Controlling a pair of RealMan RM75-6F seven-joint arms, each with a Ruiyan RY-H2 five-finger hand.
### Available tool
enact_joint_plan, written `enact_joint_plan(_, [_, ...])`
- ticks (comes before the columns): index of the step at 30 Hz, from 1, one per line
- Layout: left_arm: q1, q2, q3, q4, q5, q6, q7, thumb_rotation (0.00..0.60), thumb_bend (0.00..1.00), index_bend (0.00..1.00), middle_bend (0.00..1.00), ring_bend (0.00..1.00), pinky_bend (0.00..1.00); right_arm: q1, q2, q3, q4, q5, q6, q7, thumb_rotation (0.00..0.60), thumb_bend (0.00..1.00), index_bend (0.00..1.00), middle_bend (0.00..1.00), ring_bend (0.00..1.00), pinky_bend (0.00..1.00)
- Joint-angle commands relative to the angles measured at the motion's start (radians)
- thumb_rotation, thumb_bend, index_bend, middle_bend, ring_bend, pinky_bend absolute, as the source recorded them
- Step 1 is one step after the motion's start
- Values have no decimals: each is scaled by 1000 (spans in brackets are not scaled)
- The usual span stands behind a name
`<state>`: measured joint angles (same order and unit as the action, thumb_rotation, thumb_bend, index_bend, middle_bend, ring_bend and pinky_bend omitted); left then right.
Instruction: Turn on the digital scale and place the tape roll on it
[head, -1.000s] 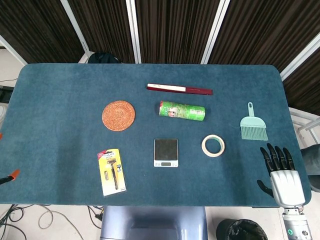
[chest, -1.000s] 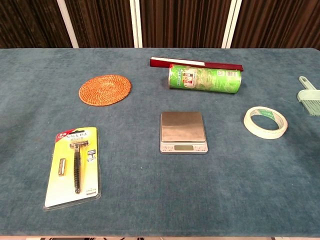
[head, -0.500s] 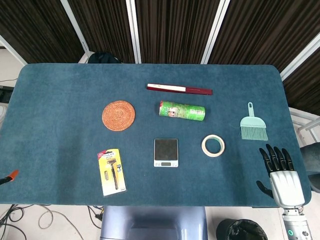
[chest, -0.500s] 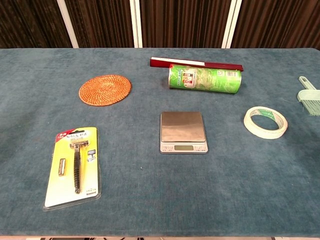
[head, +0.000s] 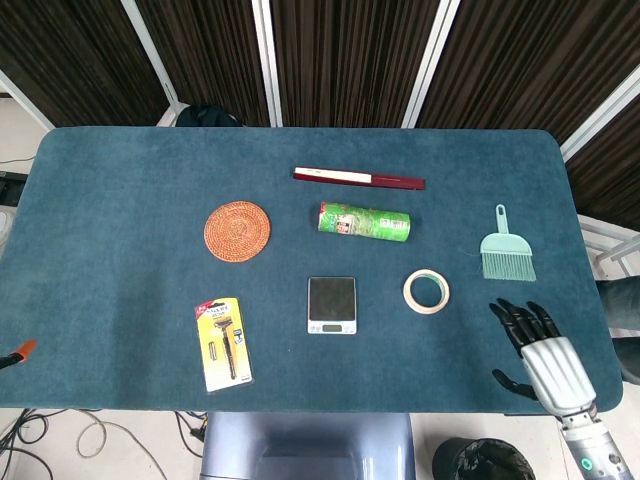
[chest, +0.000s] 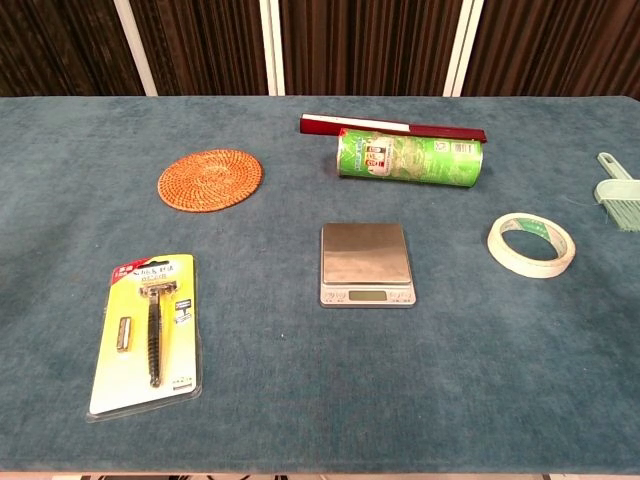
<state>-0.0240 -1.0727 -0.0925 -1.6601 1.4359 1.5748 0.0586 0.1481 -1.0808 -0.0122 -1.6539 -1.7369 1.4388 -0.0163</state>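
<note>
The step in hand looks like switching on the digital scale (head: 331, 305): a single fingertip should press the button strip on its near edge lightly, so the scale does not slide. The right hand (head: 538, 353) hovers empty, fingers spread. The tape roll (head: 426, 291) lies ahead-left of it, the scale beyond. The left hand is just in view at the left edge.

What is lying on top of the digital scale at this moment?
Nothing lies on the digital scale: its metal platform is bare in both views. The tape roll lies apart on the cloth to its right. Whether the display is lit is too small to tell.
</note>
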Motion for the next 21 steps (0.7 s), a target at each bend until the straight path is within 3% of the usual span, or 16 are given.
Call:
enact_joint_plan(1, [-1, -4, 3, -2, 6, -1, 9, 600, 37, 0, 0, 0, 0, 78, 58, 12, -38, -25, -88, 21, 600, 408, 0, 270, 333, 323])
enact_joint_plan(5, [-2, -8, 7, -3, 11, -1, 19, 600, 37, 0, 0, 0, 0, 157, 75, 40, -73, -12, -188, 19, 600, 496, 0, 411, 486, 530])
enact_joint_plan(9, [-2, -9, 7, -3, 6, -4, 24, 600, 37, 0, 0, 0, 0, 216, 15, 77, -61, 19, -247, -10, 600, 633, 0, 593, 687, 705])
enact_joint_plan(14, [-2, -6, 3, -3, -2, -6, 20, 600, 37, 0, 0, 0, 0, 279, -130, 104, 36, 30, -284, -20, 600, 731, 0, 755, 848, 771])
enact_joint_plan(21, [-4, -4, -2, 1, -14, -12, 16, 600, 37, 0, 0, 0, 0, 336, -262, 85, 129, 11, -333, -56, 600, 763, 0, 793, 881, 809])
